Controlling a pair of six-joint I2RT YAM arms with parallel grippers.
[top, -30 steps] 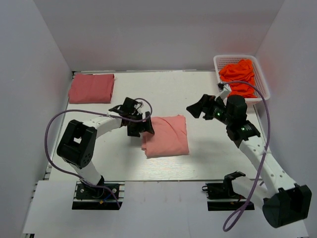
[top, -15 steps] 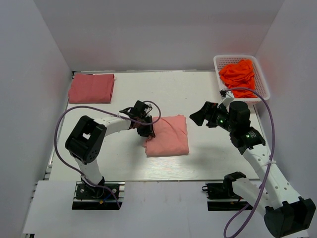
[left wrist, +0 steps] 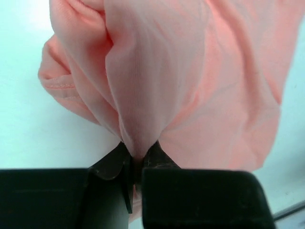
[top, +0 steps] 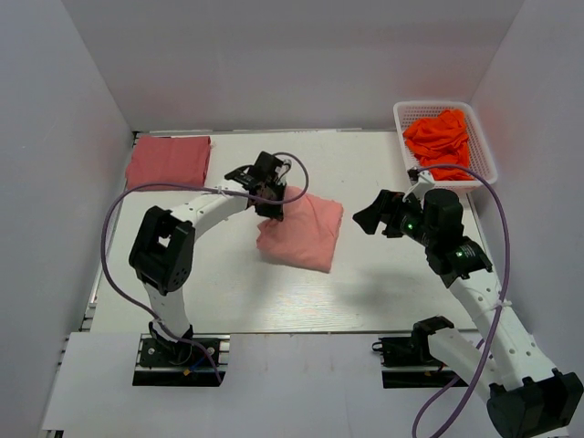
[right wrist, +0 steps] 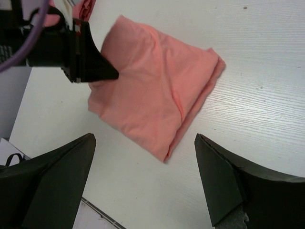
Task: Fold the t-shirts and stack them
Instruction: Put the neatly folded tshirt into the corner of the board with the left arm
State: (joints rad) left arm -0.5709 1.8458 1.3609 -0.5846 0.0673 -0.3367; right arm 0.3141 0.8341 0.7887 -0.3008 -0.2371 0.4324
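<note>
My left gripper is shut tight on a bunched ridge of the folded pink shirt, at its left edge. The wrist view shows cloth squeezed between the tips, no gap. The pinched edge looks raised and the rest hangs away to the right. I can't tell if the far end touches the table.

My right gripper is wide open, holds nothing, and hovers to the right of the shirt, apart from it.

The folded red shirt lies flat in the far left corner, well apart from the pink one. A basket at far right holds orange cloth.

Step, as I judge it: carry the pink shirt over and stack it on the red one.
- My grip is a single pinch on one edge, so the loose layers could slide open.
- Best to lift enough that nothing drags, and move slowly toward the corner.
- Lay the trailing end down first, with edges lined up on the red shirt.
- Open the left jaws only once the cloth lies flat.
- The right arm is best kept out of the path.
</note>
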